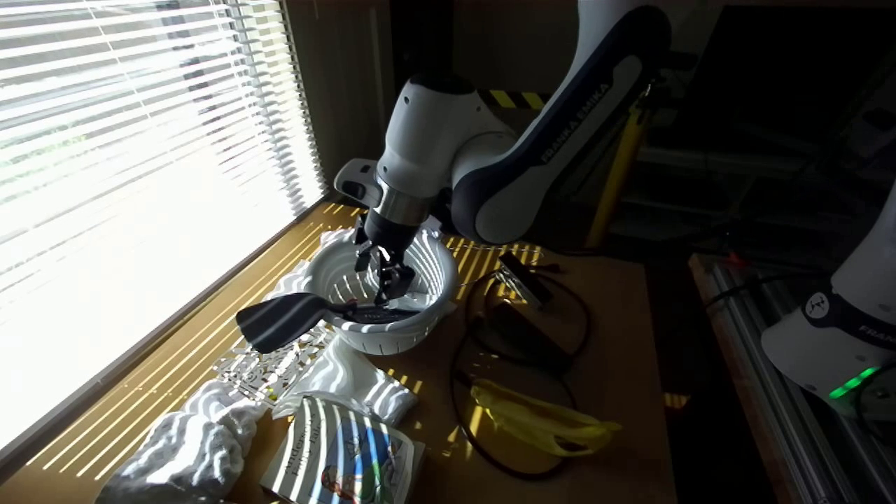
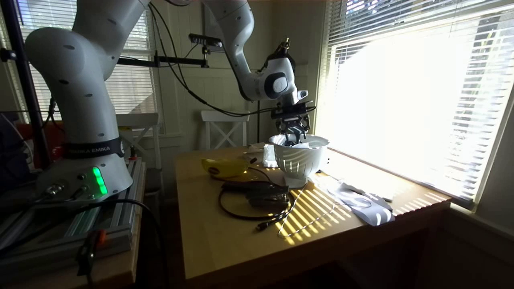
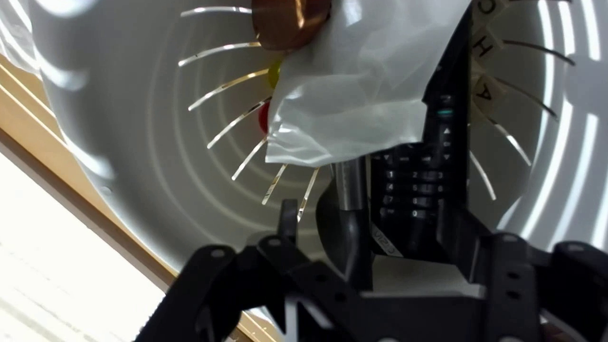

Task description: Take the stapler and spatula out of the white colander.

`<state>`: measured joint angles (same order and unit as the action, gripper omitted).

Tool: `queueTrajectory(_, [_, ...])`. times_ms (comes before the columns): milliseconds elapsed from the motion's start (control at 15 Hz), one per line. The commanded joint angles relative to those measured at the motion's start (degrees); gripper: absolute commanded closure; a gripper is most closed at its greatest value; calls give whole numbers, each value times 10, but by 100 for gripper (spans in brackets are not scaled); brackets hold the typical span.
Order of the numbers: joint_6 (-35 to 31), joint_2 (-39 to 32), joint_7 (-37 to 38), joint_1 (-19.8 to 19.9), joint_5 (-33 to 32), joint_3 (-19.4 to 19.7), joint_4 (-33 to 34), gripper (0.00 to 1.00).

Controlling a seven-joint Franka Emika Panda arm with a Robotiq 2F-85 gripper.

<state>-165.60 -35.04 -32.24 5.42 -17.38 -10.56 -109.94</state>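
Observation:
The white colander [image 1: 388, 341] stands on the table; its wall [image 2: 297, 162] also shows in the other camera's picture and surrounds the wrist view [image 3: 137, 85]. The black spatula [image 1: 280, 318] rests over its rim, blade sticking out, handle inside. In the wrist view its metal shaft and black neck [image 3: 351, 190] lie between my fingers. My gripper [image 1: 378, 276] reaches down into the colander with fingers apart, straddling the spatula neck [image 3: 370, 228]; no grasp shows. It is also at the rim in an exterior view [image 2: 296, 140]. A black and silver object resembling the stapler [image 1: 526, 281] lies on the table beside the colander.
A black remote [image 3: 413, 185], a white plastic bag [image 3: 351, 95] and a copper object [image 3: 289, 23] lie in the colander. A yellow bag [image 1: 539, 416], a coiled black cable [image 1: 465, 427], a book [image 1: 343, 455] and white cloth [image 1: 199, 441] lie around. The window blinds [image 1: 140, 140] border the table.

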Motion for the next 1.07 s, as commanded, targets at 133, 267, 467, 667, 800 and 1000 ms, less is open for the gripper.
queueTrajectory(133, [41, -73, -84, 54, 48, -57, 87, 53])
queueTrajectory(267, [66, -98, -110, 61, 63, -70, 118, 64])
queueTrajectory(467, [99, -124, -138, 59, 81, -75, 155, 52])
queueTrajectory(667, [124, -148, -155, 55, 94, -74, 188, 53])
queueTrajectory(800, [139, -159, -161, 54, 104, -72, 205, 78])
queueTrajectory(1000, [158, -153, -134, 37, 109, -51, 211, 96])
